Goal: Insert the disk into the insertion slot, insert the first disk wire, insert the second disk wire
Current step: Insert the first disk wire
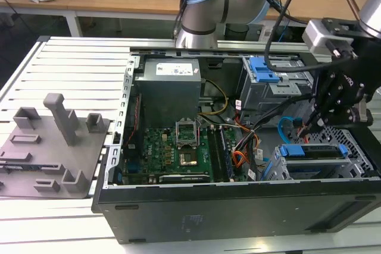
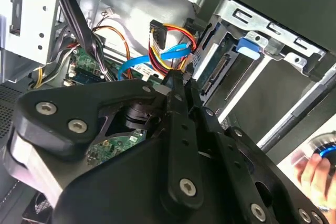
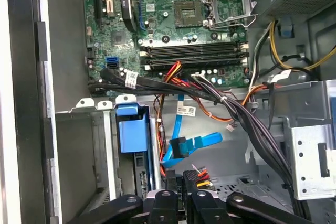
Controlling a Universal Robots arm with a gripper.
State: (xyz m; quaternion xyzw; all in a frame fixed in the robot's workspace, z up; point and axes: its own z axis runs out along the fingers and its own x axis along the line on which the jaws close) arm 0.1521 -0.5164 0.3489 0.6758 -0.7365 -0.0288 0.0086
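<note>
The disk point(image 1: 312, 154) sat in the insertion slot point(image 1: 275, 172), near side, the exterior view's right. Just above it the gripper point(image 1: 312, 122) was pinched almost closed on what looked like a black plug point(image 3: 198, 177). First wire, we judged, and it needed squaring to the disk's port.

Exterior view looks down on the computer case point(image 1: 238, 212); both wrist views (much closer) peer inside.

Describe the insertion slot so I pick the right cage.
In the open computer case, look at the exterior view's right end. The insertion slot is the low perforated cage nearest the camera; the taller cage behind has a blue latch.
</note>
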